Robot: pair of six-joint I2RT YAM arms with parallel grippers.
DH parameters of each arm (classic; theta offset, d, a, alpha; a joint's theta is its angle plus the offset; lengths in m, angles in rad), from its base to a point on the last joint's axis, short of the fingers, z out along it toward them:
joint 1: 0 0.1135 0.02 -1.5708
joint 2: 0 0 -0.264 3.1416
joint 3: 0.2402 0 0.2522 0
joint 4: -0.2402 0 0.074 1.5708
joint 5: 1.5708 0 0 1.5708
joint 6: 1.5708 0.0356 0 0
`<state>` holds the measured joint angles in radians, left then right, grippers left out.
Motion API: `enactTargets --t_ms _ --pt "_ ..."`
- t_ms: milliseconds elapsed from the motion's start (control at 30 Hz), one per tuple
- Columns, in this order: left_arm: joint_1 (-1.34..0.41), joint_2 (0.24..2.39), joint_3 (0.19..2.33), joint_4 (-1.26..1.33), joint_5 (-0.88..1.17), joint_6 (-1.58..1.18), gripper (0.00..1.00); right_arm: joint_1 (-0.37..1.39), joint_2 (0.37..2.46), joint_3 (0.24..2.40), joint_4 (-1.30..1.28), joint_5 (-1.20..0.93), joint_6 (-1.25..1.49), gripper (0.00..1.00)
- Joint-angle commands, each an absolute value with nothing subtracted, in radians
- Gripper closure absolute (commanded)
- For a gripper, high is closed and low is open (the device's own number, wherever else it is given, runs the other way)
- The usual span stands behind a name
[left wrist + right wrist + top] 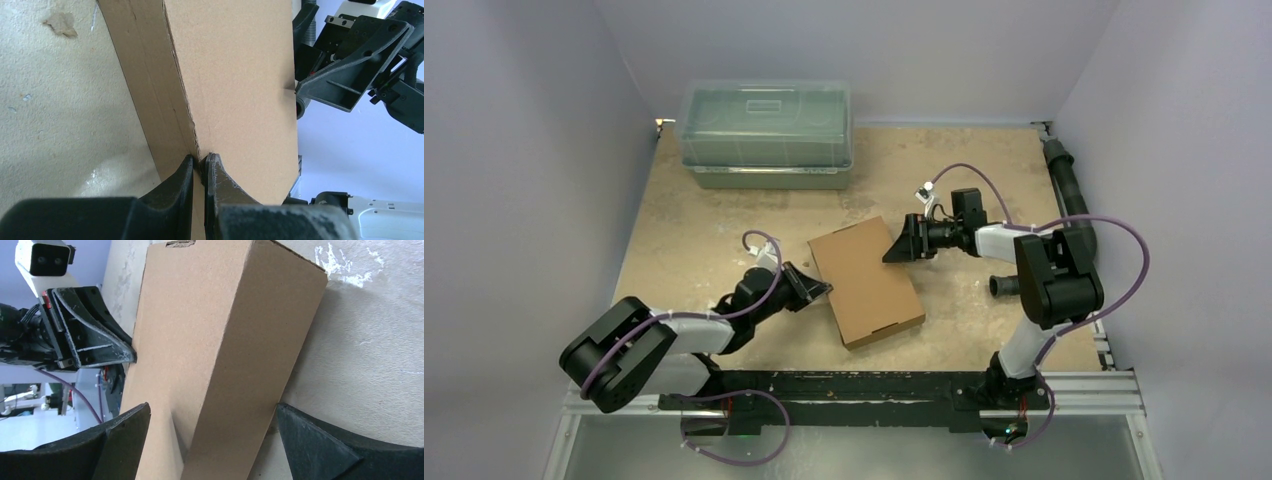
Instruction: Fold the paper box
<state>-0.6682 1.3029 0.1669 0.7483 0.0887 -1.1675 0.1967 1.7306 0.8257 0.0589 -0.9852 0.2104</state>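
The paper box point(867, 281) sits on the table point(984, 170) between my two grippers. My left gripper point(200, 166) is pinched tight on its near edge. My right gripper point(212, 412) gapes wide, straddling the opposite end and clamping nothing.

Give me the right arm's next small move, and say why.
Probably close the right tool onto the paper box. Its jaws stand wide open with the box's end between them, gripping nothing yet, while the left tool is pinched shut on the box's opposite edge. A second grip would likely steady the box for finishing the fold.
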Motion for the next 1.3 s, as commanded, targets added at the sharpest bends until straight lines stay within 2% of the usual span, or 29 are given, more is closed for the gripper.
enactTargets --t_ms 0,200,400,600,700,767,800,1267 --pt "-0.668 1.304 0.123 0.644 0.078 -1.132 1.0 0.208 1.755 0.815 0.126 -1.078 0.259 0.01" --pt "-0.669 1.29 0.126 0.647 0.084 -1.131 1.0 0.223 1.789 0.814 0.141 -1.104 0.27 0.03" --pt "-0.667 1.289 0.128 0.67 0.103 -1.128 1.0 0.227 1.796 0.811 0.179 -1.132 0.306 0.14" --pt "-0.668 1.279 0.133 0.679 0.111 -1.118 1.0 0.231 1.79 0.81 0.21 -1.179 0.333 0.18" --pt "-0.668 1.278 0.131 0.691 0.116 -1.119 1.0 0.234 1.794 0.811 0.211 -1.163 0.34 0.14" --pt "-0.668 1.278 0.127 0.697 0.117 -1.12 1.0 0.238 1.804 0.816 0.187 -1.092 0.335 0.03" --pt "-0.668 1.278 0.125 0.698 0.117 -1.121 1.0 0.239 1.812 0.821 0.166 -1.067 0.317 0.01" --pt "-0.656 1.247 0.069 0.69 0.124 -1.123 1.0 0.239 1.835 0.868 0.05 -0.981 0.209 0.01"
